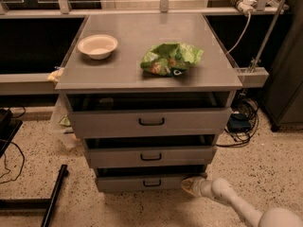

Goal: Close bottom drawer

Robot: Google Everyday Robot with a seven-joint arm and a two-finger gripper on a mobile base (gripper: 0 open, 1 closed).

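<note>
The bottom drawer (142, 182) is the lowest and narrowest grey front of the cabinet, with a small dark loop handle (152, 183) at its centre. It stands slightly out, with a dark gap above its front. My gripper (189, 185) is low at the right end of this drawer's front, touching or almost touching it. The pale arm (236, 203) reaches in from the lower right corner.
The top drawer (149, 122) and middle drawer (150, 156) are also partly open. On the cabinet top lie a white bowl (97, 46) and a green chip bag (170, 58). Cables (241, 122) lie on the floor at right, a black bar (53, 200) at lower left.
</note>
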